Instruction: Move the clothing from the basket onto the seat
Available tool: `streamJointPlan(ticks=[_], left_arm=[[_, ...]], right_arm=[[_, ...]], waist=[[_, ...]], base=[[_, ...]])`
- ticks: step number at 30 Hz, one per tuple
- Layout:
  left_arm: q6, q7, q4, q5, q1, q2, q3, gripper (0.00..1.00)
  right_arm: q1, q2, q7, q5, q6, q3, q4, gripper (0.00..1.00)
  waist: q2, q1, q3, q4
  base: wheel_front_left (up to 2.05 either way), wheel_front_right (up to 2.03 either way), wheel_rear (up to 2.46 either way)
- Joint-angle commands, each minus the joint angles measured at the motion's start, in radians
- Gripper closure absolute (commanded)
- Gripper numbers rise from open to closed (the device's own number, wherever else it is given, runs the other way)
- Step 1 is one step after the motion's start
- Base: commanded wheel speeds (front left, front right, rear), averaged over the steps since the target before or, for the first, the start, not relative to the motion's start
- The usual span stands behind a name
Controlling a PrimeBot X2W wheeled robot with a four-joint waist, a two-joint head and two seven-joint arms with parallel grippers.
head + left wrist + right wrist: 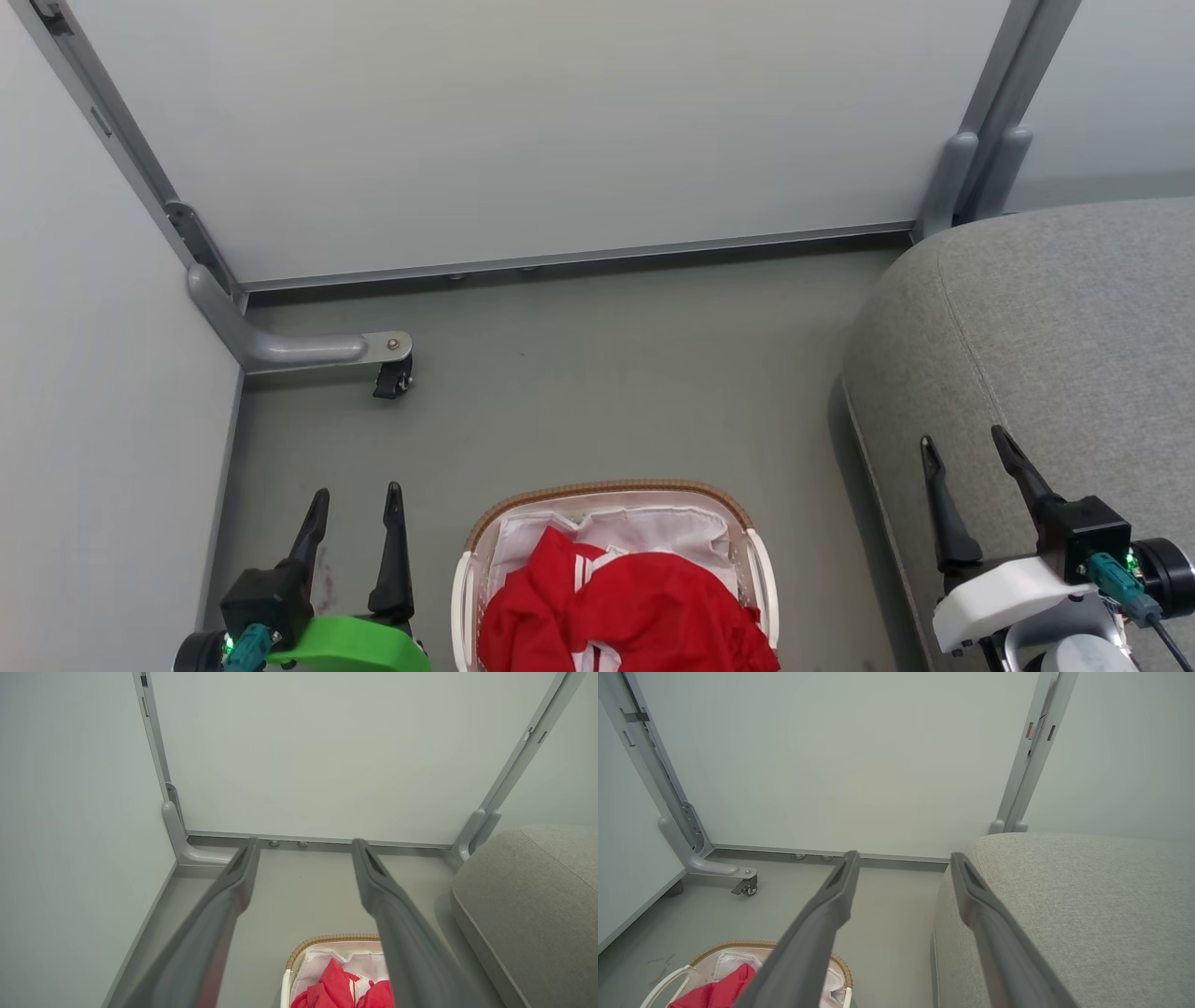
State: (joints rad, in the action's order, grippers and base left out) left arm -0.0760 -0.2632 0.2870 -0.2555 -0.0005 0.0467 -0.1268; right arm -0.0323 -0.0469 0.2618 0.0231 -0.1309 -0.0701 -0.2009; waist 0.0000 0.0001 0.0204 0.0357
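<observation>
In the head view the basket [607, 487] sits on the grey floor [607, 373] at 6 o'clock. The clothing [644, 607] lies heaped inside it, red folds with white stripes over the white liner [653, 527]. None of it is on the seat [1074, 327], which fills the 3 to 4 o'clock side near the basket. The left gripper [358, 489] hangs at 7 o'clock and the right gripper [963, 435] at 4 o'clock over the seat's edge. Both are spread wide and empty either side of the basket, apparently a ready pose before the first reach. In the left wrist view the splayed fingers [240, 872] point toward the partition wall [303, 765] with the basket at 6 o'clock beneath, so a downward tilt looks needed to reach the clothing. In the right wrist view the parted fingers straddle the seat's near edge, the basket lies at 7 o'clock, and the seat spans 3 to 5 o'clock.
</observation>
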Motion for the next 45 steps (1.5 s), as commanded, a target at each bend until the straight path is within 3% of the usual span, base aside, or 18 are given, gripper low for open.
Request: streamJointPlan(ticks=[1, 31, 37, 45], left_arm=[[-0.003, -0.002, 0.0, 0.0, 0.011, 0.007, 0.001, 0.0], [-0.008, -0.002, -0.006, 0.01, -0.021, 0.006, -0.01, 0.0], [-0.012, -0.002, -0.007, 0.025, -0.076, 0.006, -0.033, 0.0], [-0.027, -0.002, 0.051, 0.09, -0.243, 0.006, -0.12, 0.0]], right_arm=[[0.009, -0.006, 0.005, -0.005, 0.0, -0.002, 0.003, 0.0], [-0.023, -0.006, 0.005, 0.008, 0.0, -0.01, 0.024, 0.0], [-0.068, -0.006, 0.005, 0.014, 0.0, -0.004, 0.047, 0.0], [-0.186, -0.006, 0.005, 0.035, 0.0, 0.006, 0.078, 0.0]], waist=[[0.0, -0.0001, 0.0, 0.0], [0.0, -0.0001, 0.053, -0.014], [0.0, -0.0001, 0.15, -0.041], [0.0, -0.0001, 0.374, -0.102]], base=[[0.0, 0.0, 0.0], [0.0, 0.0, 0.0], [0.0, 0.0, 0.0], [0.0, 0.0, 0.0]])
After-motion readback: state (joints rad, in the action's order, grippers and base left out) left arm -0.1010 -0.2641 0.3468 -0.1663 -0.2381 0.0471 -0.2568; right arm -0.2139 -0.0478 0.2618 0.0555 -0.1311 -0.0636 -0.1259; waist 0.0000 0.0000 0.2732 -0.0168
